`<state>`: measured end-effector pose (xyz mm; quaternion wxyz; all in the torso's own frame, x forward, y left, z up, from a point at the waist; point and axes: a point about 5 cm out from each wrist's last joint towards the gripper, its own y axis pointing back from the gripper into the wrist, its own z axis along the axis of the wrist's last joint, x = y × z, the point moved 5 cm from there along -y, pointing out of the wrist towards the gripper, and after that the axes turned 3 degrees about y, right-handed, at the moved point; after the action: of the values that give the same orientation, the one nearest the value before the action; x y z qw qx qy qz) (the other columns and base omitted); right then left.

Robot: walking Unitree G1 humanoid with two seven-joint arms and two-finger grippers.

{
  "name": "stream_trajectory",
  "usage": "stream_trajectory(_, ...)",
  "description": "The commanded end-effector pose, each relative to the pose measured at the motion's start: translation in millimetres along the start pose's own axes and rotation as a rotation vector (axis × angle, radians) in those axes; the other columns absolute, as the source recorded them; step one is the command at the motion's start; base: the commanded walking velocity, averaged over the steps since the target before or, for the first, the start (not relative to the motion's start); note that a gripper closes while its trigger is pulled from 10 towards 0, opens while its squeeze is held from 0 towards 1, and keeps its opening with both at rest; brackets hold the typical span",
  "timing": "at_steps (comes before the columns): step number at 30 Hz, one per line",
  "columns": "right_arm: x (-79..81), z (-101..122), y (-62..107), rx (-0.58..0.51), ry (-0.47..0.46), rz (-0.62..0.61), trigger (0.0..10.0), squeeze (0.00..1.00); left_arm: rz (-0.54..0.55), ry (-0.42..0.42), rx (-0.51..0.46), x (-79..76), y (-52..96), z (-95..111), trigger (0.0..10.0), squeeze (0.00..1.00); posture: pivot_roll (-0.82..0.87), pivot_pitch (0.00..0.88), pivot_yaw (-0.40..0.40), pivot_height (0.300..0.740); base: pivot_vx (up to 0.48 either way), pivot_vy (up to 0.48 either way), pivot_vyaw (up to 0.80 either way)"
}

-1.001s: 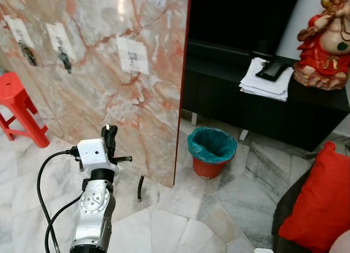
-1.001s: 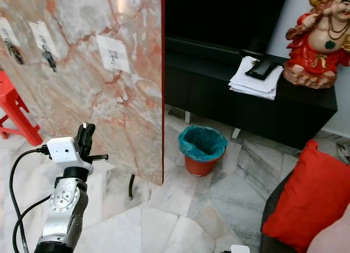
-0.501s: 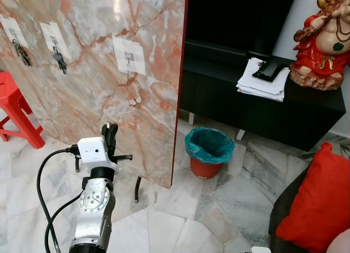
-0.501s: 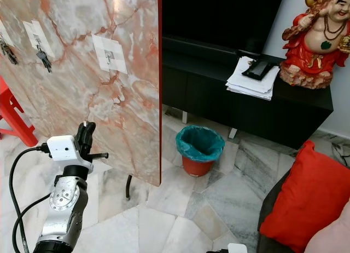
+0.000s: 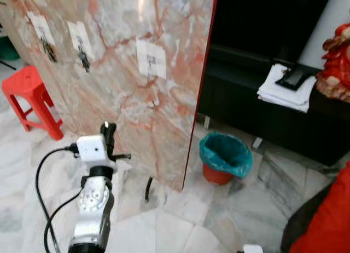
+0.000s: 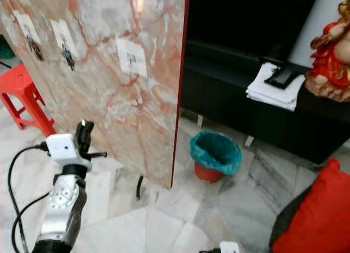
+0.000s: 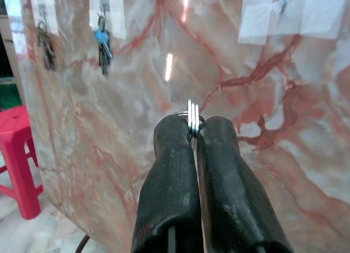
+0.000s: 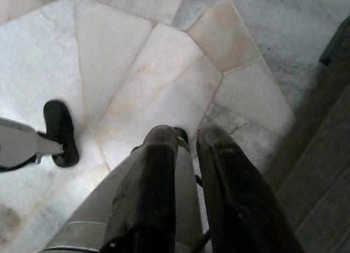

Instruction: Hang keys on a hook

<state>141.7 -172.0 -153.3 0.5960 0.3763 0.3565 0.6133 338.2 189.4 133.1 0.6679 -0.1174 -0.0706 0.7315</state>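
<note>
While the head views show the left gripper [image 5: 109, 133] raised before a tall marble slab [image 5: 126, 94], the left wrist view reveals what they blur: its two black fingers [image 7: 175, 171] pressed together on a silver key ring [image 7: 191, 117], whose keys are hidden behind them. On the slab, three white hook plates line up; the nearest hook [image 5: 151, 59] is bare, while the two farther ones carry a blue-headed key bunch [image 7: 104, 42] and a darker key bunch [image 7: 45, 40], their details hard to make out. A red stool [image 5: 30, 97] stands at the slab's far end, and a green-lined bin [image 5: 226, 157] sits just past its near edge. The right gripper [image 8: 186, 149] hangs over the marble floor [image 8: 136, 78], fingers slightly apart, holding nothing.
</note>
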Motion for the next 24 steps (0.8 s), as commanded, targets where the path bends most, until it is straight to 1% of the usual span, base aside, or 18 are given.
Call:
stream_trajectory(1,-2.8,-8.1,1.5,0.024,-0.015,-0.007,10.0,0.00,-0.010,-0.001,-0.013,-3.2,-3.1,4.4,10.0,0.00,-0.05,0.037,-0.046,0.740,0.274,0.000,0.00)
stream_trajectory(23,-4.0,-7.9,1.6,0.025,-0.010,-0.006,10.0,0.00,-0.019,-0.015,-0.021,-6.2,-5.1,6.9,10.0,0.00,-0.05,0.037,-0.046,0.740,0.279,0.000,0.00)
stream_trajectory(24,-3.9,-7.8,1.6,0.025,-0.010,-0.006,10.0,0.00,-0.025,-0.026,-0.025,-7.0,-5.5,7.7,10.0,0.00,-0.05,0.037,-0.046,0.740,0.281,0.000,0.00)
